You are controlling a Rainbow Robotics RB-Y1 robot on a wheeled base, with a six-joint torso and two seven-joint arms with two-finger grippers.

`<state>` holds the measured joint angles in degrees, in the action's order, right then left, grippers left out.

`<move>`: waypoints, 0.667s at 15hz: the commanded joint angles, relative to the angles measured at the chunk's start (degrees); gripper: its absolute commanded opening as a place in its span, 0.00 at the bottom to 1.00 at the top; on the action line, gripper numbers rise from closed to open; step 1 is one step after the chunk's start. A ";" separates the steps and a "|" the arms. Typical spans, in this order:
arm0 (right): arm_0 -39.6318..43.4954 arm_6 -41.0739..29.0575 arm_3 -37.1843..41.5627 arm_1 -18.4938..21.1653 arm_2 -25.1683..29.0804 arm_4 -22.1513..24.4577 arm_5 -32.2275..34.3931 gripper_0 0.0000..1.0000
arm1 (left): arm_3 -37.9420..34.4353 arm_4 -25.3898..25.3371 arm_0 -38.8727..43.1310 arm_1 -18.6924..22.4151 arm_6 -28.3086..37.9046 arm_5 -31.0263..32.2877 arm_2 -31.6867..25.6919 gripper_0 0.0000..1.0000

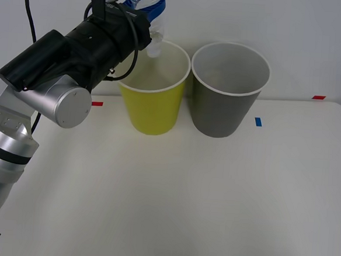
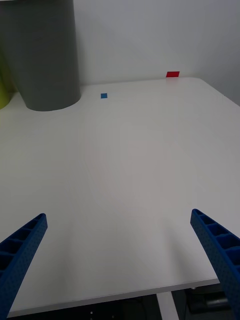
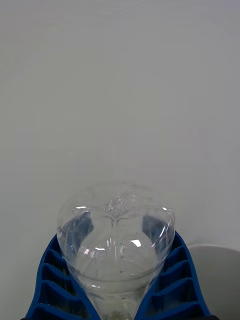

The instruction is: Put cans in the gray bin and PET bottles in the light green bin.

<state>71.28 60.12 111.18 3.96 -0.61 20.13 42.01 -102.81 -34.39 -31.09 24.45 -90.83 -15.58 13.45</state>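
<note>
Two bins stood side by side under your left gripper: the light green bin directly below it, the gray bin just beyond, nearly touching. Your left claw was clamped on the PET bottle, blue fingers hugging both sides, neck hanging down over the green bin's rim. Your right gripper hung low over the bare white table, spread wide and holding nothing, the gray bin ahead of it.
</note>
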 commanded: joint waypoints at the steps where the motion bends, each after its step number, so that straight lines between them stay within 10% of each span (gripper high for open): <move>1: 0.00 0.00 0.00 0.00 0.00 0.00 0.00 1.00 | 0.50 0.03 0.07 0.42 0.74 0.90 0.71 0.00; 2: 0.00 0.00 0.00 0.00 0.00 0.00 0.00 1.00 | 0.50 0.12 0.07 0.51 0.74 0.81 0.71 0.13; 4: 0.00 0.00 0.00 0.00 0.00 0.00 0.00 1.00 | 0.50 0.20 0.07 0.86 0.74 0.81 0.71 1.00; 10: 0.00 0.00 0.00 0.00 0.00 0.00 0.00 1.00 | 0.50 0.12 0.07 1.56 1.27 1.16 0.71 1.00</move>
<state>71.28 60.12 111.18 3.96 -0.61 20.13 42.01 -102.30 -34.26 -31.03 25.94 -89.67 -14.38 14.11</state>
